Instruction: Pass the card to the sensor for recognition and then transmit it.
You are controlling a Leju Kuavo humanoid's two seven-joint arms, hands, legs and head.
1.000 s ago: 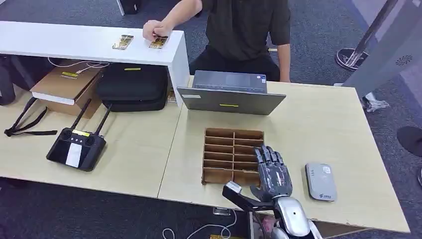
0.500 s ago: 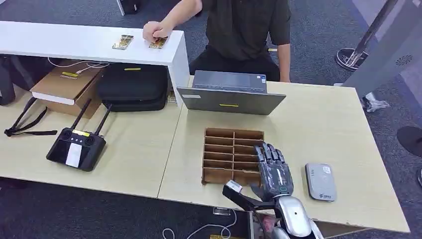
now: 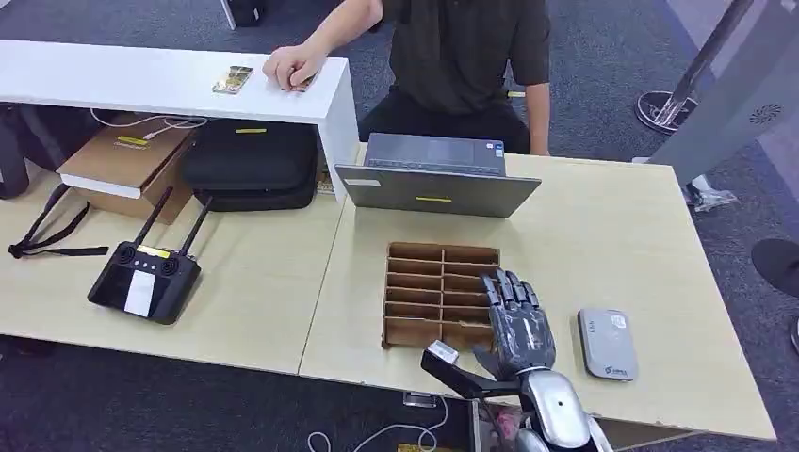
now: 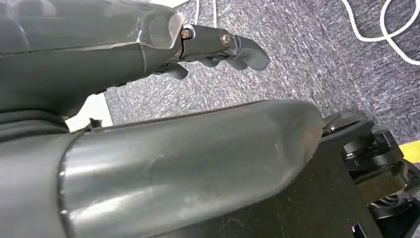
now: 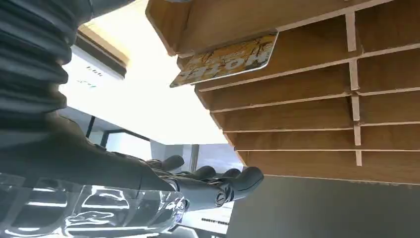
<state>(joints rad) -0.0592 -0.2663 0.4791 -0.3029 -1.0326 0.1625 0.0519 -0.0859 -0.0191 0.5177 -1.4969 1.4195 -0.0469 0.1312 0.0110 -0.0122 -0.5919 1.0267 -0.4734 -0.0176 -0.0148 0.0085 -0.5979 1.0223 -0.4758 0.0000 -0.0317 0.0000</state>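
Beige table (image 3: 603,235) | your wooden divider tray (image 3: 440,294) held a yellow card (image 5: 225,59) | right hand (image 3: 516,325) hovered at its right edge, fingers apart, empty | left hand (image 4: 218,47) unclear.

You can read "HOTEL", upside down, on the yellow card (image 5: 225,58) sticking from the wooden organiser (image 5: 317,109).
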